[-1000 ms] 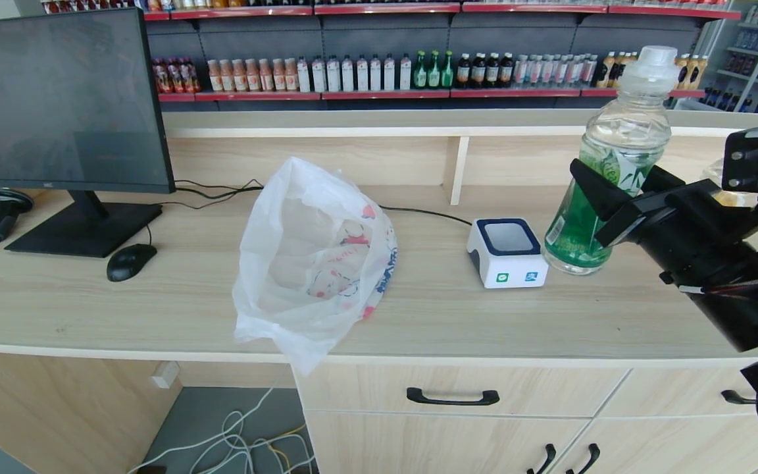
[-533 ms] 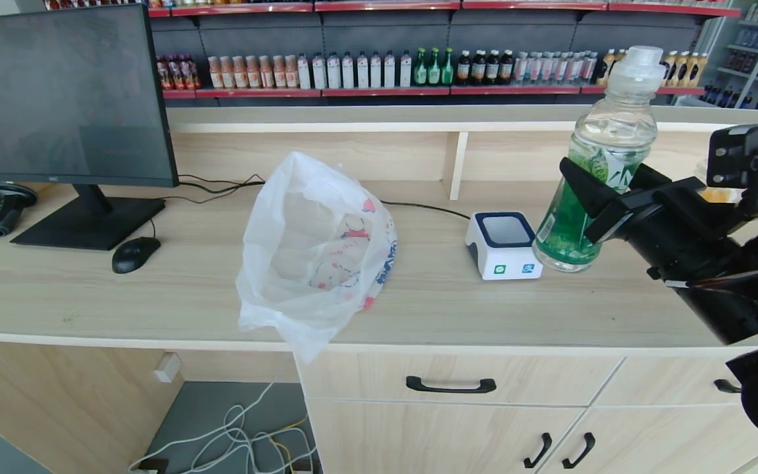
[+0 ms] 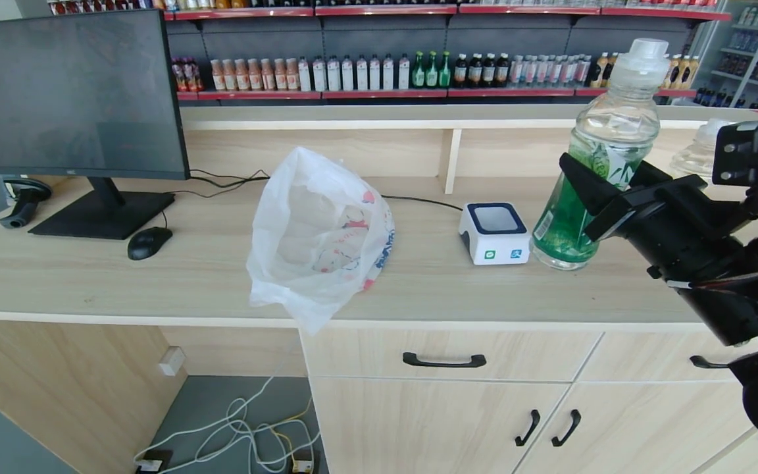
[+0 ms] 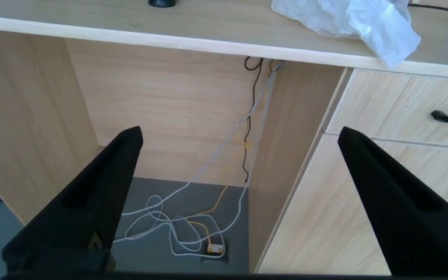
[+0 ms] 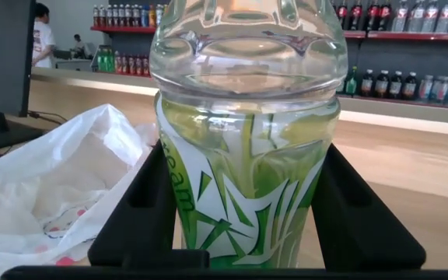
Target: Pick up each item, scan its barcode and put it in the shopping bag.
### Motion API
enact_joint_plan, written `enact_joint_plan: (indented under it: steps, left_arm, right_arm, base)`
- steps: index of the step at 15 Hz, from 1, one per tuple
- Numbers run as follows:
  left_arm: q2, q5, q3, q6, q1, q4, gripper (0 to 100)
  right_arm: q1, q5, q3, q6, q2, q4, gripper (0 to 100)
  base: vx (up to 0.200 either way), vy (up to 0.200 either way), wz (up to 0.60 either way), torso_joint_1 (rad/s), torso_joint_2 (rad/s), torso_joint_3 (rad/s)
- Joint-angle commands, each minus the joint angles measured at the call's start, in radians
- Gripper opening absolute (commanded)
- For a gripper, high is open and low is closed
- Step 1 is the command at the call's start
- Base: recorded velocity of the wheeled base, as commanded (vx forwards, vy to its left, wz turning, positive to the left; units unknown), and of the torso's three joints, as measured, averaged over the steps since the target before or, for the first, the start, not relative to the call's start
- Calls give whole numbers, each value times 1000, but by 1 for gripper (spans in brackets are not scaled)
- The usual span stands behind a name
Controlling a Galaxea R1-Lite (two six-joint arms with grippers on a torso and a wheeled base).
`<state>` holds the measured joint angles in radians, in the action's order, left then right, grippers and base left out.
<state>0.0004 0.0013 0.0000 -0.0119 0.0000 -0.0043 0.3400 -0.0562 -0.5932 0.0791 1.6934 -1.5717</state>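
Right end effector (image 3: 606, 172) clamped on the green-labelled drink bottle (image 3: 616, 125), which is held upright just right of the barcode scanner (image 3: 494, 232). White shopping bag (image 3: 320, 243) lies open-mouthed on the worktop (image 3: 89, 276), left of the scanner. Left end effector (image 4: 239, 134) has its fingers spread wide, below the worktop's front edge.

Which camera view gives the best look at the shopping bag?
The head view: the whole shopping bag sits on the counter, one corner hanging over the front edge. The left wrist view catches that overhanging corner; the right wrist view has part of the bag beside the bottle.
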Motion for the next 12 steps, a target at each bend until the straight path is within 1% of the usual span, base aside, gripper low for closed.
enact_joint_plan:
  steps: [1, 3, 11, 12]
  left_arm:
    - [0, 0, 0, 0, 0, 0, 100]
    - [1, 0, 0, 0, 0, 0, 100]
    - [0, 0, 0, 0, 0, 0, 100]
    - [1, 2, 0, 0, 0, 0, 100]
  right_arm:
    - [28, -1, -4, 1, 3, 1, 0]
    - [48, -1, -7, 1, 2, 1, 0]
    - [47, -1, -13, -1, 2, 1, 0]
    - [43, -1, -11, -1, 2, 1, 0]
  base:
    - [0, 0, 600, -2, 2, 2]
    - [0, 0, 600, 0, 2, 0]
    - [0, 0, 600, 4, 4, 3]
    - [0, 0, 0, 0, 0, 0]
